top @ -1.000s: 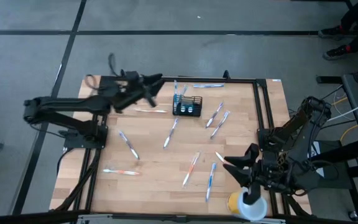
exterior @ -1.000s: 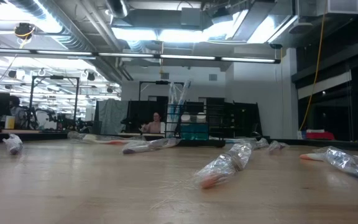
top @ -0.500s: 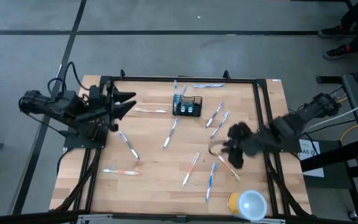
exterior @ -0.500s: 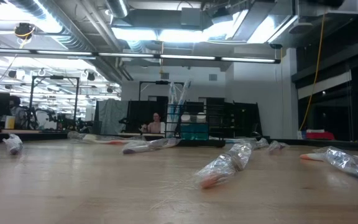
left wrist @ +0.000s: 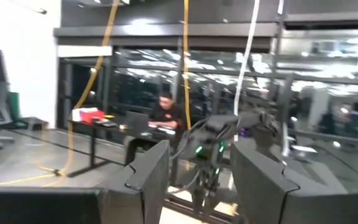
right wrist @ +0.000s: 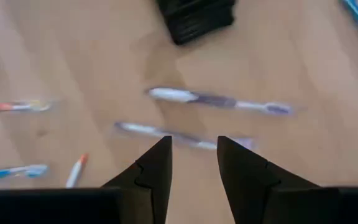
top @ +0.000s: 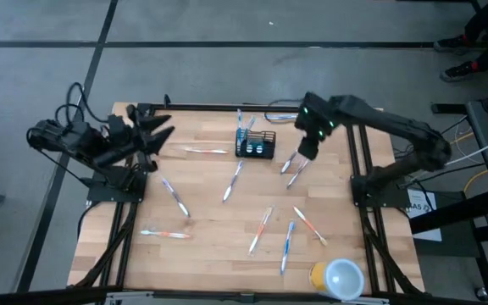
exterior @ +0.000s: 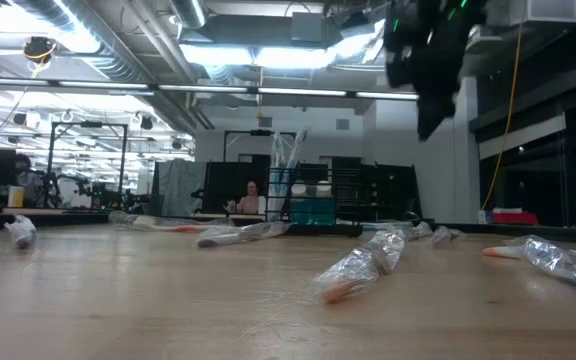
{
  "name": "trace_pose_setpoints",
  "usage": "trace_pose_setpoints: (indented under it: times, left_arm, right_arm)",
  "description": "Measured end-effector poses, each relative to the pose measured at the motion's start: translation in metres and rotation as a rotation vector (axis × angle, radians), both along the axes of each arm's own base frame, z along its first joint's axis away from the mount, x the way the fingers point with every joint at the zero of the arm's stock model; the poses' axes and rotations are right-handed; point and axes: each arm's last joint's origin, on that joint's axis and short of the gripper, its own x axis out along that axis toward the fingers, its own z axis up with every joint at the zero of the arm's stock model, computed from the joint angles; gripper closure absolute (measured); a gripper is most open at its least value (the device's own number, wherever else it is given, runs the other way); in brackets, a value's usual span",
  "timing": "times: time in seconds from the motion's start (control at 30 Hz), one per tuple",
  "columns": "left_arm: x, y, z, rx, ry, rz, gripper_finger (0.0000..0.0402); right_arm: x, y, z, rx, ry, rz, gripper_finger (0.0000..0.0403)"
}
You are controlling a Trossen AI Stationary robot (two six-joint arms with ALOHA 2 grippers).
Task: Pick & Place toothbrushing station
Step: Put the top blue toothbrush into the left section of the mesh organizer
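Your right tool (top: 299, 155), fingers parted and empty, hovers just beside the black mesh toothbrushing station (top: 255, 144) holding upright brushes.

Grey floor (top: 227, 68) around wooden table (top: 210, 229) — exposed ceiling ducts (exterior: 118, 50), strip lights (exterior: 238, 90), glass wall (left wrist: 135, 87).

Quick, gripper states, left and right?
Left gripper: open, empty, at the table's left edge.
Right gripper: open, empty, above two toothbrushes beside the black mesh holder.
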Motion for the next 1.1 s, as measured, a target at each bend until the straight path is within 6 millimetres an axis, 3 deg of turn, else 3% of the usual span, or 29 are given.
trace_pose_setpoints:
  times: [0.13, 0.4, 0.57, 0.73, 0.93, 1.1]
  left_arm:
    - [-0.012, 0.006, 0.003, -0.015, -0.008, 0.069, 0.0237]
    - [-0.016, 0.009, 0.003, -0.041, 0.003, 0.151, 0.0237]
    - [-0.014, 0.009, 0.002, -0.088, -0.023, 0.138, 0.0236]
    - [-0.010, 0.007, 0.001, -0.105, -0.028, 0.127, 0.0236]
    - [-0.006, 0.005, 0.001, -0.116, -0.039, 0.093, 0.0236]
    - [-0.006, 0.004, 0.001, -0.119, -0.054, 0.053, 0.0236]
  right_arm:
    - [-0.001, -0.048, -0.030, 0.009, 0.044, 0.020, 0.0273]
    - [0.024, -0.090, -0.067, -0.007, 0.138, 0.084, 0.0273]
    - [0.050, -0.082, -0.075, -0.004, 0.132, 0.157, 0.0273]
    - [0.071, -0.079, -0.069, -0.158, 0.077, 0.158, 0.0273]
    - [0.080, -0.090, -0.069, -0.350, 0.249, 0.133, 0.0273]
    - [0.079, -0.099, -0.081, -0.325, 0.419, 0.086, 0.0273]
